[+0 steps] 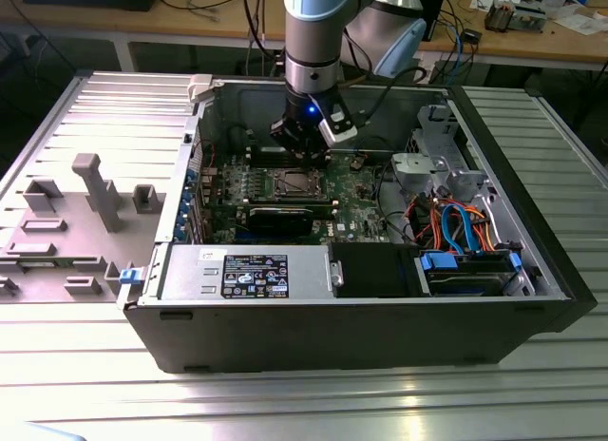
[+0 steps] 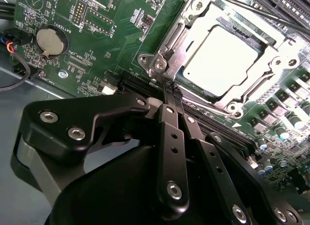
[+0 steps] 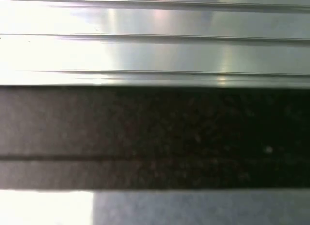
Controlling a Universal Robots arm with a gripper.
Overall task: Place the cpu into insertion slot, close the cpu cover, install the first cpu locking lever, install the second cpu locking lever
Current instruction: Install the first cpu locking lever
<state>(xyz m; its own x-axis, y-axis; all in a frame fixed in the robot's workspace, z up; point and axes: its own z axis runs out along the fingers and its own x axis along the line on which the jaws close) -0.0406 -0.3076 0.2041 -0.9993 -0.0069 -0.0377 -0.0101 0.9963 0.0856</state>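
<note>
I have the arm (image 1: 312,32) reaching down into the open case (image 1: 380,298), which lies on its side on the desk (image 1: 560,384). The hand (image 1: 302,148) hangs over the green board (image 1: 356,189), just behind the slot (image 1: 292,183) as the exterior view shows it.

In the second wrist view the hand (image 2: 172,89) is clenched: its two black fingers (image 2: 169,133) run side by side with the tips pressed together, and I see nothing gripped between them. The tips sit right at the corner of the slot (image 2: 167,53), close to a thin metal lever (image 2: 170,43) along that edge of the silver rim; I cannot tell whether they touch it.

The cpu (image 2: 220,57) lies flat in the slot just beyond the fingertips, its pale metal top glaring in the light. The cover (image 2: 244,91) lies flat around it, the chip showing through its square window. A second thin bar (image 2: 247,10) crosses the far side of the slot from the hand.

A round coin cell (image 2: 50,41) sits on the board well off to one side of the hand. A long black connector (image 2: 145,85) runs under the fingertips.

The first wrist view looks on ribbed metal (image 3: 155,40) and a dark band (image 3: 155,137).
</note>
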